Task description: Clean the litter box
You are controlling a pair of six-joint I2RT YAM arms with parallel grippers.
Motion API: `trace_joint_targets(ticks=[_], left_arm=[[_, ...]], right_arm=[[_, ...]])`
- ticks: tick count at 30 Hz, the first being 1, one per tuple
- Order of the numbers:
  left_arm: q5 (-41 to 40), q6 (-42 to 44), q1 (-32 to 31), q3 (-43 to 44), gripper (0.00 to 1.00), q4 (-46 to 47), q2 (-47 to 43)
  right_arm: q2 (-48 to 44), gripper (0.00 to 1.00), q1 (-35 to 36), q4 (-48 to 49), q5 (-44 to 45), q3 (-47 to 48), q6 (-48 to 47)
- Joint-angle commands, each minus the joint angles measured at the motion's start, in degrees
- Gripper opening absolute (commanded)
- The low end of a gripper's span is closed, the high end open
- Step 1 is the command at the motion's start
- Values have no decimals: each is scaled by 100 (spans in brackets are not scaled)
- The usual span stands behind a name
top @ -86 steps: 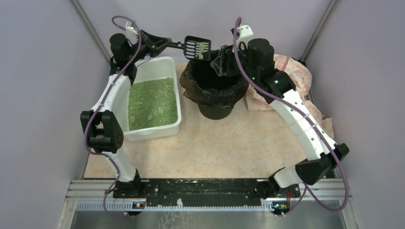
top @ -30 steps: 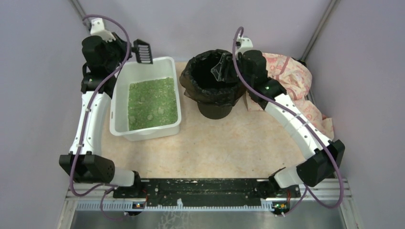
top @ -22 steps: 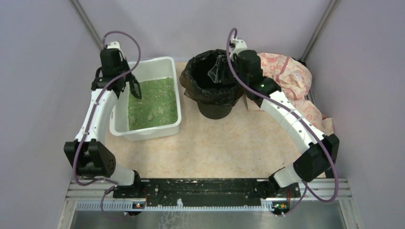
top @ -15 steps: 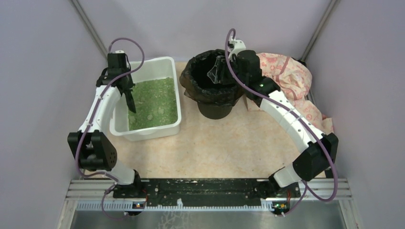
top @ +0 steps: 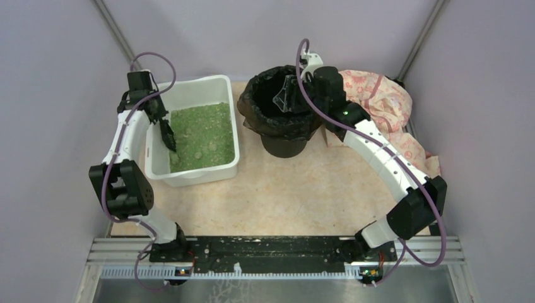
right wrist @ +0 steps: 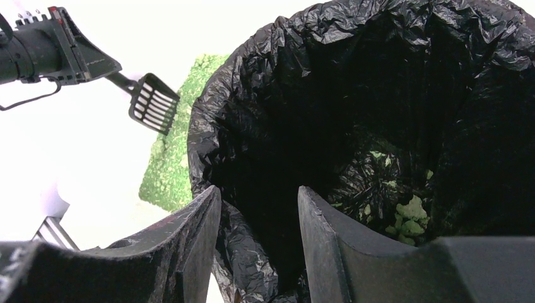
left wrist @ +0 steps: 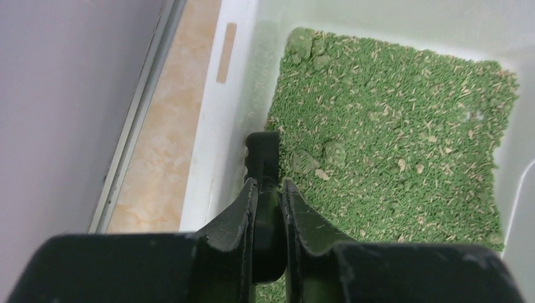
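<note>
The litter box (top: pixel 203 174) is a white tub with green litter (top: pixel 203 134), at the back left. My left gripper (top: pixel 159 117) is shut on the handle of a black slotted scoop (top: pixel 169 139). The scoop's head sits in the litter by the box's left wall. In the left wrist view the scoop (left wrist: pixel 264 154) points down beside the wall (left wrist: pixel 221 126), with small clumps (left wrist: pixel 304 161) next to it. My right gripper (top: pixel 287 93) is open at the rim of the black-bagged bin (top: pixel 284 126). In the right wrist view the bin (right wrist: pixel 378 63) holds green clumps (right wrist: pixel 410 218).
A pink patterned cloth (top: pixel 386 101) lies bunched at the back right, behind my right arm. Grey walls close in on both sides and the back. A metal rail (top: pixel 271 252) runs along the near edge.
My left arm has swung the scoop from above the bin back to the litter box and lowered it into the litter at the left wall. My right gripper has stayed at the bin rim.
</note>
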Motion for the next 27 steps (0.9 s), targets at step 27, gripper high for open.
trace_joint_targets(ticks=[27], left_arm=[[3743,-1474,1155,-229,0,1038,558]], right_arm=[[694,49,-45,43,-101,887,55]])
